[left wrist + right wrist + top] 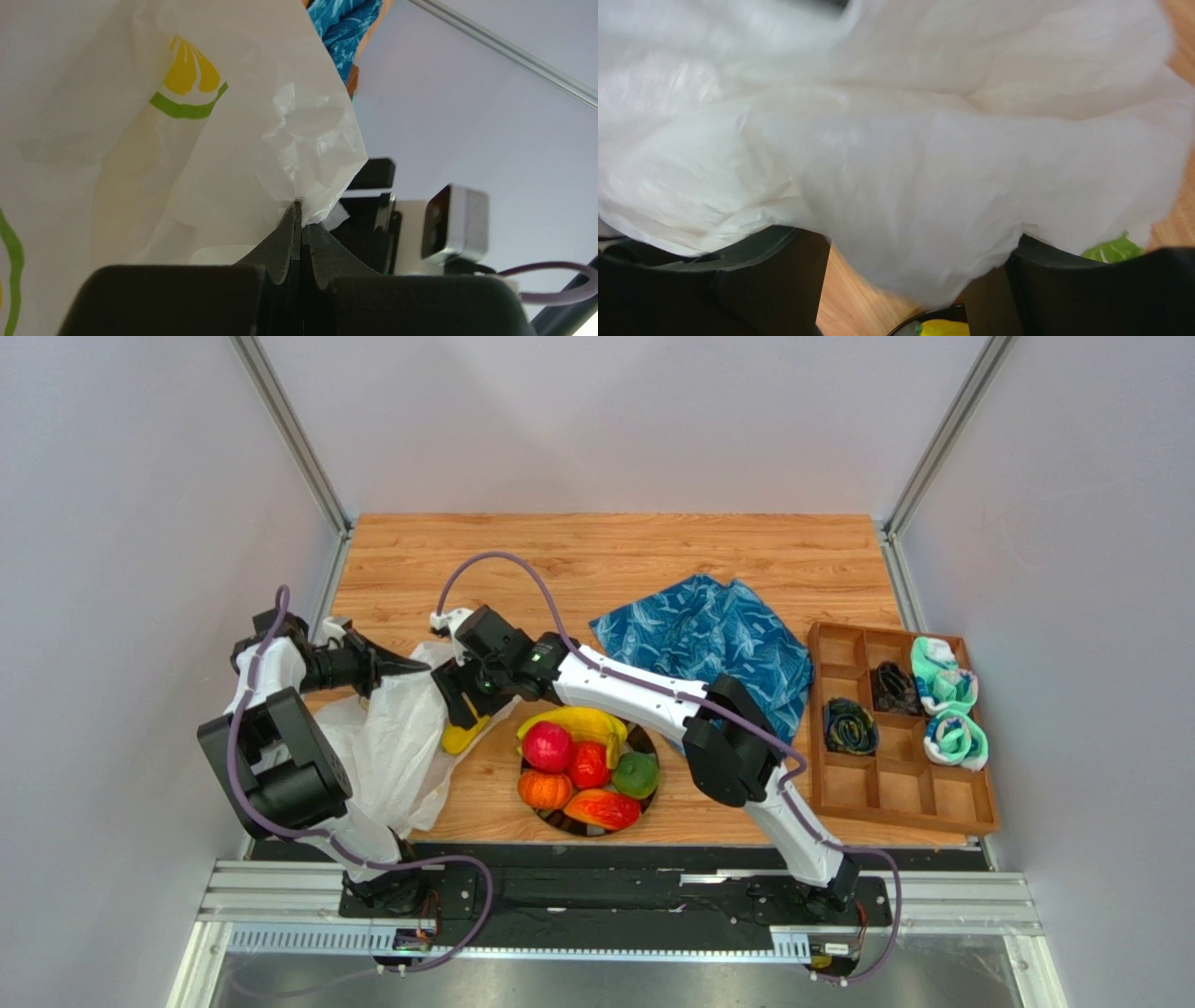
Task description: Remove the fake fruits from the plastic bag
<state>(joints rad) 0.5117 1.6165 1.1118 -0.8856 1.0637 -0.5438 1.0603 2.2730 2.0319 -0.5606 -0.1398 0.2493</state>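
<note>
The plastic bag (386, 742) lies crumpled at the left of the table. My left gripper (417, 667) is shut on a pinch of its upper edge, and the left wrist view shows the pinch (300, 206) with the bag (210, 140) hanging beside it. My right gripper (470, 711) is at the bag's right side. In the right wrist view its jaws (906, 231) stand wide apart with the bag (913, 140) draped over them, hiding the tips. A yellow shape (463, 739) shows at the bag's edge. The banana bunch (582, 721), a red round (547, 746), an orange fruit (544, 790), a green fruit (636, 774) and the mango (603, 809) lie on the black-rimmed plate (550, 821).
A blue patterned cloth (709, 644) lies behind the plate. A wooden compartment tray (898, 791) with rolled fabric items stands at the right. The plate's rim (927, 316) and the banana (945, 327) show under the right gripper.
</note>
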